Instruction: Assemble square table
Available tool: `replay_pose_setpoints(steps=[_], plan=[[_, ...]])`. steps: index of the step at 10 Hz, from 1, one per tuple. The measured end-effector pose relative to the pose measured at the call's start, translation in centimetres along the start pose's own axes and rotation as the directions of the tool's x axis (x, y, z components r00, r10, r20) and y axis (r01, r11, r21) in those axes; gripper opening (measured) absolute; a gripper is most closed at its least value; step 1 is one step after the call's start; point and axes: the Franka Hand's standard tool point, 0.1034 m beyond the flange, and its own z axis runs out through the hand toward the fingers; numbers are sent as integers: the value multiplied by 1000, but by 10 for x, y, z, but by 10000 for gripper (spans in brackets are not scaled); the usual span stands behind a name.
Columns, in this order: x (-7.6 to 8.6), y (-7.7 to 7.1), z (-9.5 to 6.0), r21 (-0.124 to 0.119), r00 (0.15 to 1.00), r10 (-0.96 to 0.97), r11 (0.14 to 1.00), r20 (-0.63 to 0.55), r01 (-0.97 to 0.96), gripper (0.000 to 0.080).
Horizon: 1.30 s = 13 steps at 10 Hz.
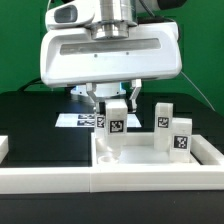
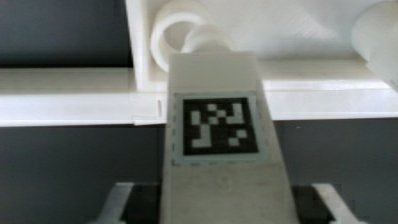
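My gripper [image 1: 116,104] is shut on a white block leg [image 1: 117,120] with a black-and-white tag. It holds the leg upright over the near corner of the white square tabletop [image 1: 150,163] on the exterior view's left. In the wrist view the leg [image 2: 217,120] runs straight out between the fingers [image 2: 132,196], its tag facing the camera. Its far end is over the tabletop's corner [image 2: 267,30], beside a rounded white shape. Two more tagged legs [image 1: 162,120] [image 1: 181,136] stand on the tabletop at the exterior view's right. I cannot tell whether the held leg touches the tabletop.
A long white rail [image 1: 50,180] borders the black surface at the front and shows as a white band in the wrist view [image 2: 71,100]. The marker board [image 1: 78,120] lies flat behind the gripper. A green backdrop stands behind.
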Motion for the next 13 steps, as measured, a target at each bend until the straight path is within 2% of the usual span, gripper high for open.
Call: replay_pose_setpoints(steps=[1, 3, 4, 5, 13], plan=[[1, 1, 0, -3, 1000, -1, 1000, -6, 0, 290], [0, 6, 0, -29, 999, -1, 1000, -43, 0, 290], [0, 6, 1, -29, 999, -1, 1000, -43, 0, 290], [0, 9, 1, -40, 998, -2, 999, -57, 0, 290], [-7, 7, 12, -42, 999, -3, 999, -43, 1, 290]])
